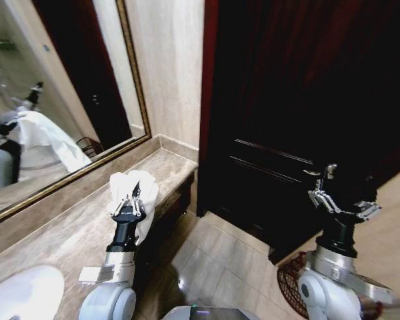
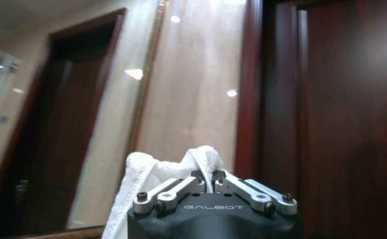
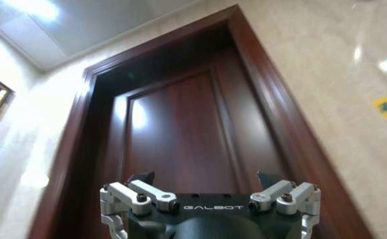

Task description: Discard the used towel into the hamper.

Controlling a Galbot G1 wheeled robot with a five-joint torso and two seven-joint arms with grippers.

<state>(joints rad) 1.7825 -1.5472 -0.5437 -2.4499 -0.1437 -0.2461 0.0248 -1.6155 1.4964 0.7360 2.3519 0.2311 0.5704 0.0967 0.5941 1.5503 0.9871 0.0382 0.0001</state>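
Note:
My left gripper (image 1: 135, 195) is raised above the marble counter and shut on the white towel (image 1: 145, 212), which hangs in folds around its fingers. In the left wrist view the towel (image 2: 139, 172) bunches up behind the closed left gripper (image 2: 206, 177). My right gripper (image 1: 341, 199) is held up in front of the dark door, open and holding nothing; the right wrist view shows the right gripper (image 3: 205, 178) with its fingers spread wide. The hamper (image 1: 289, 285), a dark reddish woven basket, stands on the floor low at the right, partly hidden behind my right arm.
The marble counter (image 1: 73, 230) runs along the left wall under a gold-framed mirror (image 1: 53, 113), with a white sink (image 1: 20, 297) at its near end. A dark wooden door (image 1: 300, 100) closes the far side. Tiled floor (image 1: 213, 253) lies between counter and hamper.

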